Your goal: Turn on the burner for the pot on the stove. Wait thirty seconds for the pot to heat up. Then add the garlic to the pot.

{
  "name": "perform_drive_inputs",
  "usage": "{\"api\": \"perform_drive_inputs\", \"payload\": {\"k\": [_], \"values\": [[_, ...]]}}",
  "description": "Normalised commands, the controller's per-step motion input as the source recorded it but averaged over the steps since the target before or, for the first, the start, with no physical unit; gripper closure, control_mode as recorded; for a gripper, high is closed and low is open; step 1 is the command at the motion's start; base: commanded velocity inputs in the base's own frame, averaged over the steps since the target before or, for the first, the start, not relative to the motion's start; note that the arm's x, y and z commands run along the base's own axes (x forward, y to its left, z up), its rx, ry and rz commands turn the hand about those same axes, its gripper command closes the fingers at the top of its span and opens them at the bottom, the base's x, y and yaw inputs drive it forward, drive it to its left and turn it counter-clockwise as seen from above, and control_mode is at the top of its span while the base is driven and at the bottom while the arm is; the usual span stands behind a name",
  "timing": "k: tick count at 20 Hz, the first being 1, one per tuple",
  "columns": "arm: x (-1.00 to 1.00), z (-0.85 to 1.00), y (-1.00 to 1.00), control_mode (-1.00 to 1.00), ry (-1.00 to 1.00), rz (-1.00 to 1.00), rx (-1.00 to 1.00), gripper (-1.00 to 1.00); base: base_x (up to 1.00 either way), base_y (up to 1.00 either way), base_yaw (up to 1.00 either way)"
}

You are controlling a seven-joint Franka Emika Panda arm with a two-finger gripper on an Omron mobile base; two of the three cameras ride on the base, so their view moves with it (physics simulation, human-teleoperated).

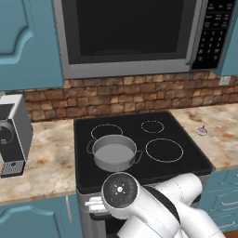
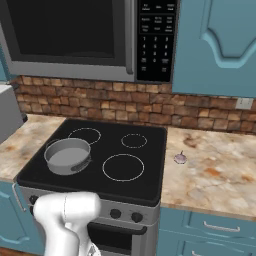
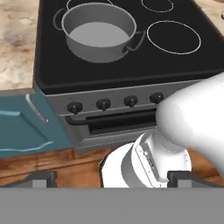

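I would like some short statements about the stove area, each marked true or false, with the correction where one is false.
1. The pot stands on the front left burner of the stove. True.
2. The garlic already lies inside the pot. False: it lies on the counter to the right of the stove.
3. A microwave hangs above the stove. True.
4. The pot has a lid on it. False: it is uncovered and looks empty.
5. The knobs sit on the stove's front panel. True.
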Motion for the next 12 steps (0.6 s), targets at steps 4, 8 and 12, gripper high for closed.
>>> {"api": "perform_drive_inputs", "payload": {"k": [4, 8, 12], "values": [[0.00, -0.99, -0.29, -1.00, -0.37, 0.13, 0.00, -1.00, 0.00, 0.00, 0.00], [0.00, -0.96, -0.33, -1.00, -0.39, 0.17, 0.00, -1.00, 0.00, 0.00, 0.00], [0.00, -0.88, -0.26, -1.00, -0.41, 0.15, 0.02, -1.00, 0.00, 0.00, 0.00]]}}
